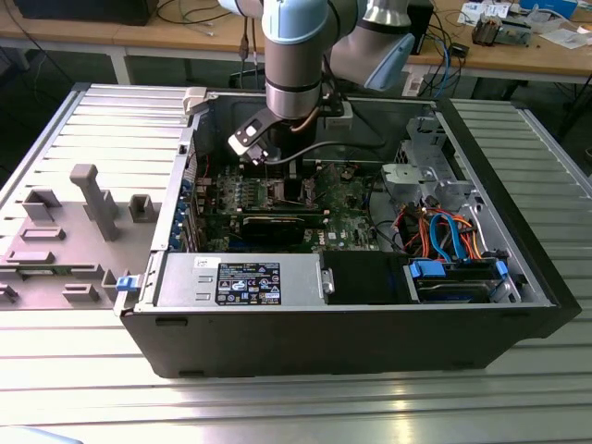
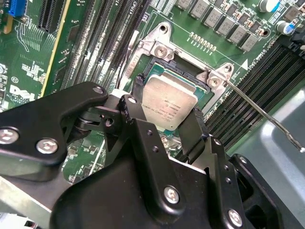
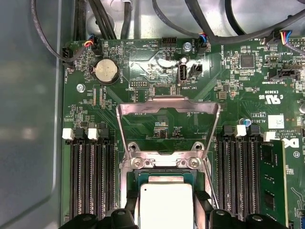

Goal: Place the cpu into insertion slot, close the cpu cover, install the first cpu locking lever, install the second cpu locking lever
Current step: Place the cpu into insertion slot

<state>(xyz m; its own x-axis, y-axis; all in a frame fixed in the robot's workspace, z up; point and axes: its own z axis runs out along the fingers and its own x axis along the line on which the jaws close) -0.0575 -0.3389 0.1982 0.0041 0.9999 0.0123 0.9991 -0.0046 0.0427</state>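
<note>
Counter (image 1: pixel 277 407): slatted metal, carrying an open computer case (image 1: pixel 277 342) laid on its side.

Arm (image 1: pixel 296 55): reached down into the far half of the case, towards the exterior view's left of middle.

Green board (image 3: pixel 143 62): lay flat on the case floor, with memory slots on either side of the socket.

Tool (image 2: pixel 167 101): clenched on the cpu (image 2: pixel 169 102), with one of the fingers (image 2: pixel 138 88) pressed against each of two opposite edges.

Cpu cover (image 3: pixel 169 102): swung open and stood just beyond the insertion slot (image 3: pixel 162 177).

Cpu: sat directly over the insertion slot. Whether it was seated or a little above could not be told.

Locking lever (image 2: pixel 261 112): a thin rod, raised and angled away from the socket corner.

Risks, as judged:
- A tilted or offset chip could press on the socket contacts and bend them.
- The fingers could catch the metal rim.
- The open cover could tip onto the tool if knocked.

Views compared:
- The exterior view gave the arm's place within the case.
- The first wrist view gave the open cover square-on.
- The second wrist view gave the finger contact and the lever rod.
</note>
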